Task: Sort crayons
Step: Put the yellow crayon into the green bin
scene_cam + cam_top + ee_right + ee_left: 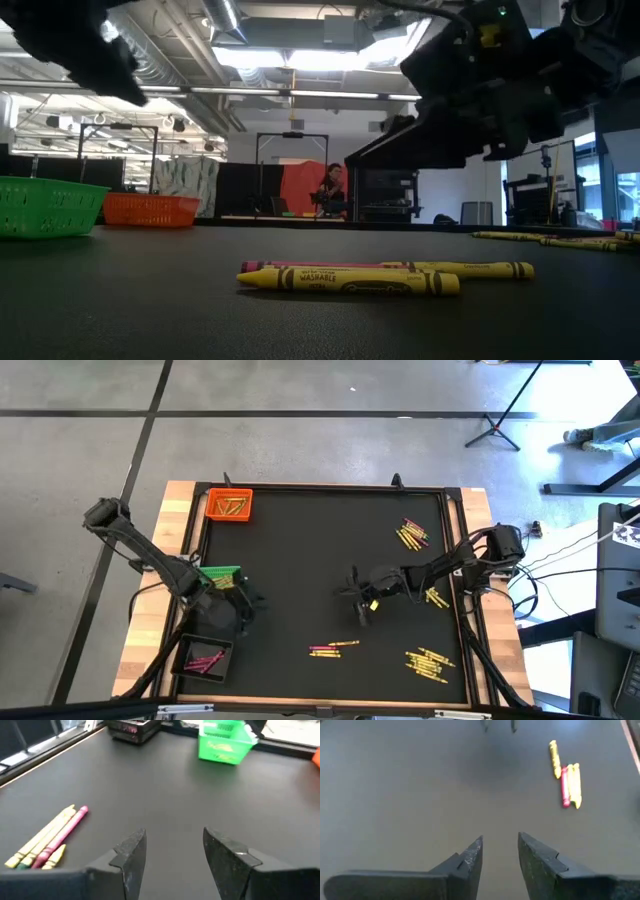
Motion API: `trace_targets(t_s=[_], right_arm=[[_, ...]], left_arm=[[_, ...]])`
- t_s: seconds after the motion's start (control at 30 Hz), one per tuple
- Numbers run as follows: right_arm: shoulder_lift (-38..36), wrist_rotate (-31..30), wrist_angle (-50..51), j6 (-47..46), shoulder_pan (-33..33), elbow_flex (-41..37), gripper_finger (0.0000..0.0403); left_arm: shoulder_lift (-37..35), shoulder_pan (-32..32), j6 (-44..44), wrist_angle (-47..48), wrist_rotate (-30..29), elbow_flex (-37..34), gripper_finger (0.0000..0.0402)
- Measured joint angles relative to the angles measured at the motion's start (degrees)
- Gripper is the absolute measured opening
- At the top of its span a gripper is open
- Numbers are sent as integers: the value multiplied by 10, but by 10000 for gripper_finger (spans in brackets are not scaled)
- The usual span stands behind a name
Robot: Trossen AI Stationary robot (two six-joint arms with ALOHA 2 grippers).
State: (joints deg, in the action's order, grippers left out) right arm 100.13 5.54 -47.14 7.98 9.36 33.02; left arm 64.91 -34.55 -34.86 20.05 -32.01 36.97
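Crayons lie in groups on the black mat: four, yellow and pink, near the front middle (pixel 333 649) (pixel 350 277) (pixel 566 780) (pixel 50 840), and yellow and pink clusters at the far right (pixel 412 533), mid right (pixel 436 597) and near right (pixel 428 663). My left gripper (pixel 245 615) (pixel 500 852) is open and empty above the mat, right of the green tray (pixel 220 575). My right gripper (pixel 358 605) (pixel 175 845) is open and empty above the mat's middle, beyond the front group.
An orange tray (pixel 228 505) with yellowish crayons stands at the far left corner. A black tray (pixel 205 658) with pink crayons stands at the near left. The mat has a raised frame (pixel 452 560). A person (pixel 330 190) sits in the room behind.
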Motion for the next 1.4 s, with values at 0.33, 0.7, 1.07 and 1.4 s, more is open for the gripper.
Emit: trace_targets(t_s=[0.33,0.7,1.07,1.4], right_arm=[[11,7,144,-69,86,50,193],[13,-82,218,-146,178,56,193],[54,-110,195,-183,188,56,193],[67,-145,195,-183,187,58,83]], left_arm=[[144,33,122,-197,0,-13,108],[232,46,130,-270,-1,-13,108],[234,46,127,-276,-3,-13,108],[234,46,126,-279,-3,-13,108]])
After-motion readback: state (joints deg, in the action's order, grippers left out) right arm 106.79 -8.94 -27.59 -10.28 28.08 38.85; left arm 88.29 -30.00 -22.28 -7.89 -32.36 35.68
